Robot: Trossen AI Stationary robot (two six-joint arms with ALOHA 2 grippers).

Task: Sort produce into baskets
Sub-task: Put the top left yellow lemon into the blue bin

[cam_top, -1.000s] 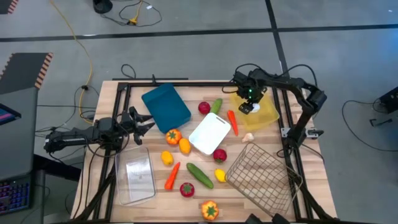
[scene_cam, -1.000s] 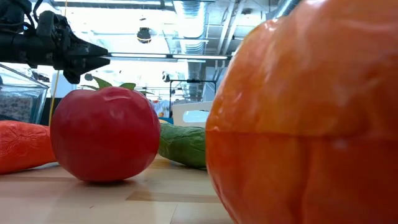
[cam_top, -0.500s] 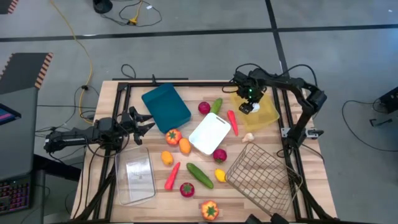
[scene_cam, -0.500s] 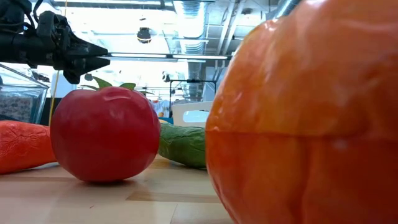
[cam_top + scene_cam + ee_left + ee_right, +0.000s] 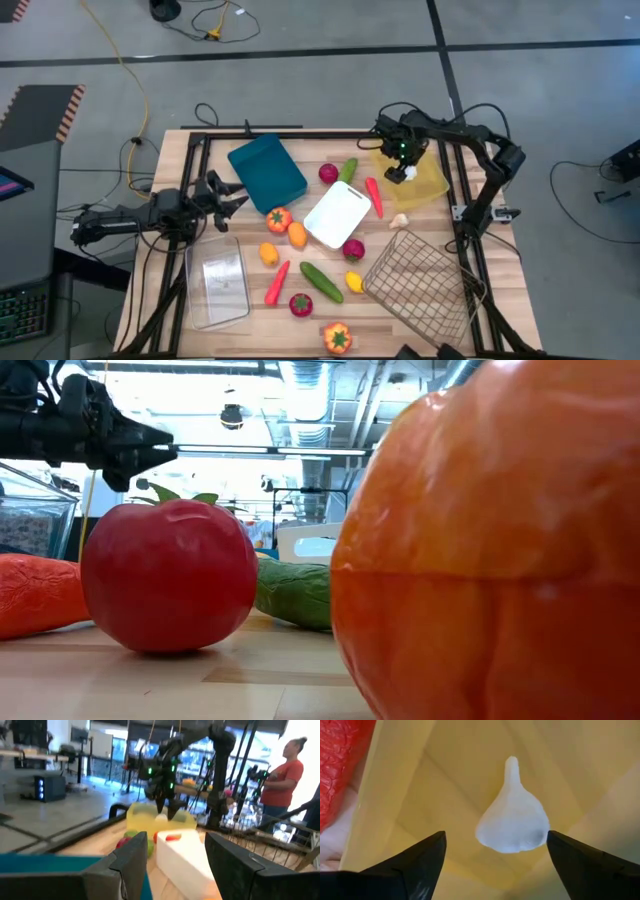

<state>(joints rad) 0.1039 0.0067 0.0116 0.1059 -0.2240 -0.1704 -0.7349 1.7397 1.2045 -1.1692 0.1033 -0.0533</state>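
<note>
Sorting has barely begun: you have one white garlic bulb (image 5: 512, 822) lying in the translucent yellow tray (image 5: 432, 185) at about 2 o'clock on the table, with the right gripper (image 5: 399, 172) directly above it, fingers spread wide and clear of the bulb. A second garlic (image 5: 398, 221) sits on the wood just below that tray, unsorted. Everything else is loose around the centre: two tomatoes (image 5: 279, 219), two carrots (image 5: 373, 196), two cucumbers (image 5: 321, 280), citrus pieces (image 5: 297, 235), a pepper (image 5: 337, 338) at 6 o'clock and red berries (image 5: 328, 173). Your teal tray (image 5: 265, 168), white tray (image 5: 337, 214), clear bin (image 5: 217, 280) and wire basket (image 5: 420, 280) look empty. Your left gripper (image 5: 232, 195) waits at 9 o'clock between the teal tray and the bin, fingers partly apart, holding nothing
</note>
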